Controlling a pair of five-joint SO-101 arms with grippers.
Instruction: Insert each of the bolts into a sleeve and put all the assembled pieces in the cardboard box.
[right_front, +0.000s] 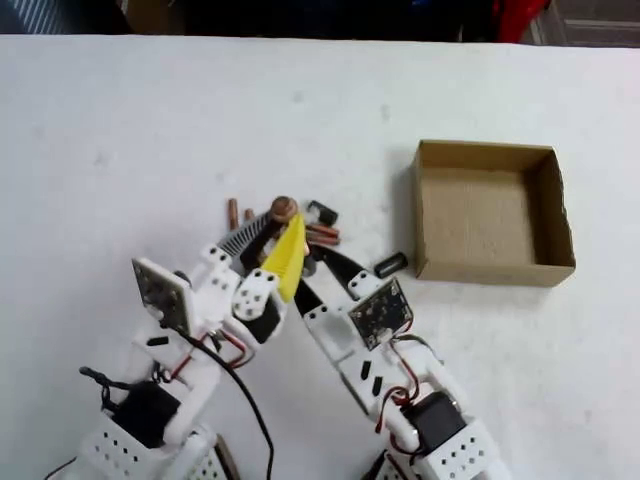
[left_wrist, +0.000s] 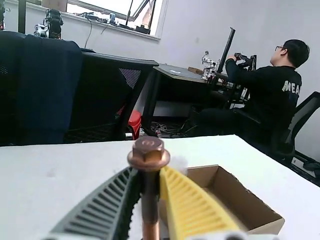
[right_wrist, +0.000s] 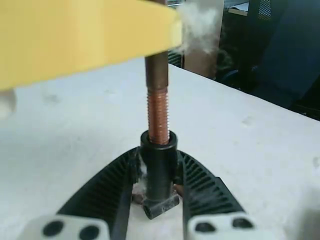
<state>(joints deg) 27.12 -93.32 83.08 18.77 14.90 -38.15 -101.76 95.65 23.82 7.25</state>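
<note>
My left gripper (left_wrist: 148, 175), with one grey and one yellow finger (right_front: 289, 256), is shut on a copper bolt (left_wrist: 148, 165) held upright, head up (right_front: 284, 209). Right below it, my right gripper (right_wrist: 159, 159) with black fingers is shut on a black sleeve (right_wrist: 159, 172) standing upright. The bolt's threaded end (right_wrist: 158, 115) sits inside the sleeve's top opening. The cardboard box (right_front: 490, 272) stands empty to the right of both grippers, also seen as an open box (left_wrist: 235, 192) in the left wrist view.
Loose copper bolts (right_front: 232, 213) (right_front: 323, 236) lie on the white table (right_front: 150, 130) around the grippers. Two loose black sleeves (right_front: 321, 212) (right_front: 390, 264) lie between the grippers and the box. Beyond them the tabletop is bare.
</note>
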